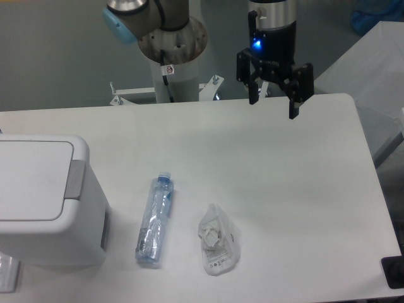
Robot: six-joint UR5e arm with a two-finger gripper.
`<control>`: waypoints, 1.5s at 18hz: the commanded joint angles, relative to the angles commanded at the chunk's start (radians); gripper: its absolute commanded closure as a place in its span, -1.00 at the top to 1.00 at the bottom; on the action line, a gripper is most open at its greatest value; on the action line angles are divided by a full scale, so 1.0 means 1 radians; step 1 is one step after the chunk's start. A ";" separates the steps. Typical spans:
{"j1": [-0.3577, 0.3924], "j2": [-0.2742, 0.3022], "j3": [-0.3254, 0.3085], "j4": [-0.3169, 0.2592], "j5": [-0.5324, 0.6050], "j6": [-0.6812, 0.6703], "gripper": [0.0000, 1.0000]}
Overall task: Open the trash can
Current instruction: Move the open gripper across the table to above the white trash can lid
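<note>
The trash can (44, 202) is a large boxy white bin at the left edge of the table. Its flat lid (31, 180) lies closed, with a grey push tab (76, 179) on its right side. My gripper (273, 107) hangs above the far right part of the table, well away from the trash can. Its two black fingers (294, 101) are spread apart and hold nothing.
A clear plastic bottle (154, 221) with a blue cap lies on the table right of the trash can. A crumpled clear plastic bag (218, 240) lies right of the bottle. The arm's base (172, 47) stands behind the table's far edge.
</note>
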 joint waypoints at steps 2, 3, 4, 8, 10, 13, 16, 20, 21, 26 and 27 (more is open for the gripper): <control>-0.002 0.008 -0.002 0.000 -0.002 0.000 1.00; -0.009 0.009 -0.002 0.000 -0.002 -0.006 1.00; -0.021 0.009 -0.002 0.000 -0.002 -0.032 1.00; -0.095 -0.003 0.011 0.000 0.000 -0.269 1.00; -0.132 -0.017 0.015 0.005 -0.005 -0.444 1.00; -0.208 -0.043 0.032 0.072 -0.044 -0.670 1.00; -0.267 -0.077 0.035 0.188 -0.064 -0.912 1.00; -0.356 -0.129 0.057 0.253 -0.074 -1.107 1.00; -0.377 -0.143 0.072 0.253 -0.078 -1.138 1.00; -0.437 -0.192 0.109 0.256 -0.080 -1.294 1.00; -0.442 -0.192 0.110 0.256 -0.080 -1.310 1.00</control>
